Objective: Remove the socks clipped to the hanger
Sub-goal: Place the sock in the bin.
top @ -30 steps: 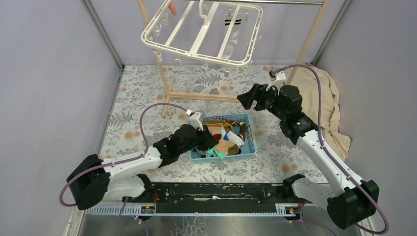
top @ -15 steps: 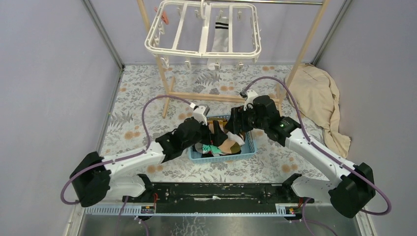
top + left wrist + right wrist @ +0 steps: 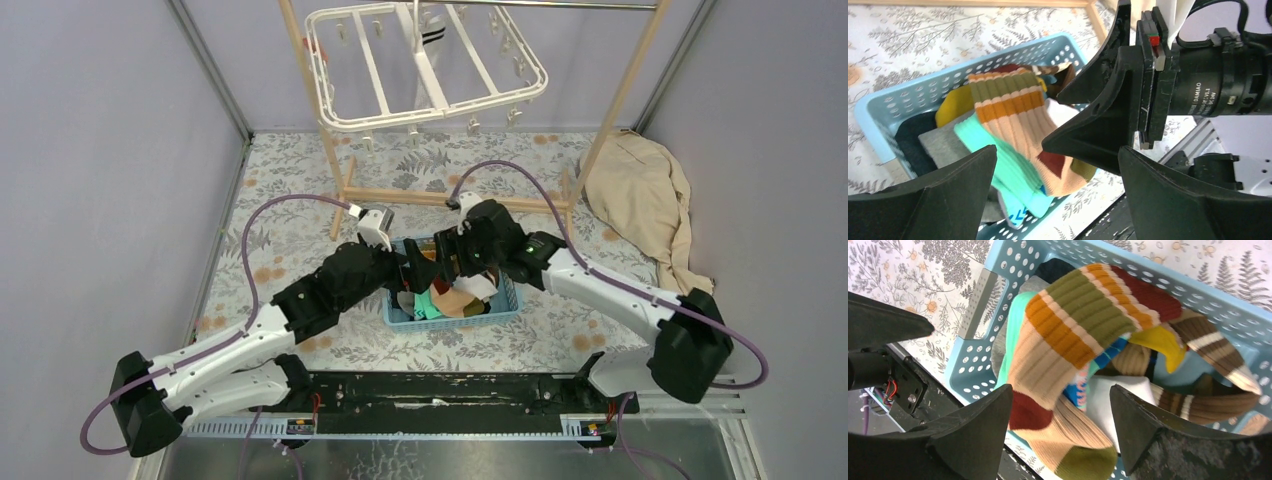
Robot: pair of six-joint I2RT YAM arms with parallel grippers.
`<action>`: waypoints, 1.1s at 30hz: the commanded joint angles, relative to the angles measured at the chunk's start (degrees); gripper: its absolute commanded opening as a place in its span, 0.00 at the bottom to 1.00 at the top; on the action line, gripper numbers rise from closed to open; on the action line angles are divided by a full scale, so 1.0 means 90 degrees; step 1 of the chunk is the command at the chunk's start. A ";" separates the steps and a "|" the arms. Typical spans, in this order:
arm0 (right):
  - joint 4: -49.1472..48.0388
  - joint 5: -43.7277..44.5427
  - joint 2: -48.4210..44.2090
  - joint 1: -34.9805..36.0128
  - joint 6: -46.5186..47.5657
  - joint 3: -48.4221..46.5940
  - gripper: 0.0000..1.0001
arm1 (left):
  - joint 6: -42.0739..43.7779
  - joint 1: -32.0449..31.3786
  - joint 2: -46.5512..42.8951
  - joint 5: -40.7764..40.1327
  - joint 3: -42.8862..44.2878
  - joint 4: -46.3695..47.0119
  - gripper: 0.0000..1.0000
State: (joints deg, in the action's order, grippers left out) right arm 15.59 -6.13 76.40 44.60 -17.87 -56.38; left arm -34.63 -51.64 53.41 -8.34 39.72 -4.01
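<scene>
Near the table's (image 3: 285, 205) middle, the left gripper (image 3: 1058, 190) and right gripper (image 3: 1060, 435) hover over a blue basket (image 3: 512, 290), both spread wide and empty. Socks (image 3: 1073, 335) fill it (a striped one on top). At the far edge, the hanger (image 3: 430, 88) carries one white sock (image 3: 431, 38).

We see a ribbed knit sock striped orange, olive and tan (image 3: 1068, 335), soft and matt, in a light blue perforated plastic basket (image 3: 975, 357) whose wall is smooth with a slight sheen. The white plastic drying hanger (image 3: 432, 85) looks smooth and glossy to us, the pale wooden pole rack (image 3: 400, 196) bare and matt, the large beige cloth (image 3: 640, 195) crumpled and dull. The left gripper (image 3: 1058, 149) has black fingers (image 3: 923, 200) of matt, faintly grainy plastic
</scene>
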 commanded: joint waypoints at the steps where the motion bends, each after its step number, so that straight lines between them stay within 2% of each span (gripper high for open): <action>1: -0.0101 0.0726 0.0579 0.0465 -0.0155 -0.0508 0.78 | 0.0027 0.0038 -0.0191 -0.0313 -0.0168 -0.0346 0.99; 7: -0.0135 0.1644 0.1489 0.0593 -0.0494 -0.0262 0.76 | -0.0037 0.0043 -0.1023 -0.0644 -0.0131 -0.0749 0.99; 13: -0.0618 0.1496 0.2213 0.0600 -0.0658 0.0205 0.74 | 0.0142 0.0042 -0.1286 -0.0856 0.0140 -0.1170 0.99; 16: -0.0691 0.1429 0.2227 0.0601 -0.0563 0.0305 0.73 | 0.0150 0.0037 -0.1223 -0.0868 0.0094 -0.1095 0.99; 18: -0.0604 0.1351 0.1885 0.0601 -0.0376 0.0282 0.75 | 0.0137 0.0038 -0.1175 -0.0882 0.0063 -0.1015 0.99; 21: -0.0394 0.1135 0.0837 0.0601 -0.0175 0.0156 0.79 | 0.0242 0.0038 -0.1054 -0.0981 0.0229 -0.0973 0.99; 25: -0.0012 0.0932 -0.0414 0.0601 -0.0102 -0.0282 0.85 | 0.0562 0.0049 -0.0756 -0.1166 0.0927 -0.1190 0.99; 28: 0.0356 0.0800 -0.0953 0.0601 0.0047 -0.0738 0.88 | 0.0722 0.0049 -0.0535 -0.1241 0.1424 -0.1201 0.99; 33: 0.0421 0.1783 -0.1671 0.0514 0.0611 -0.1198 0.89 | 0.0983 0.0050 -0.0117 -0.1337 0.1976 -0.1108 0.99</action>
State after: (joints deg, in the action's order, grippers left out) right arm 17.63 3.49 65.06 49.78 -17.65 -63.79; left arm -29.32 -51.33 50.09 -18.02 53.98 -15.64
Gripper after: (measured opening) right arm 0.885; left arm 0.986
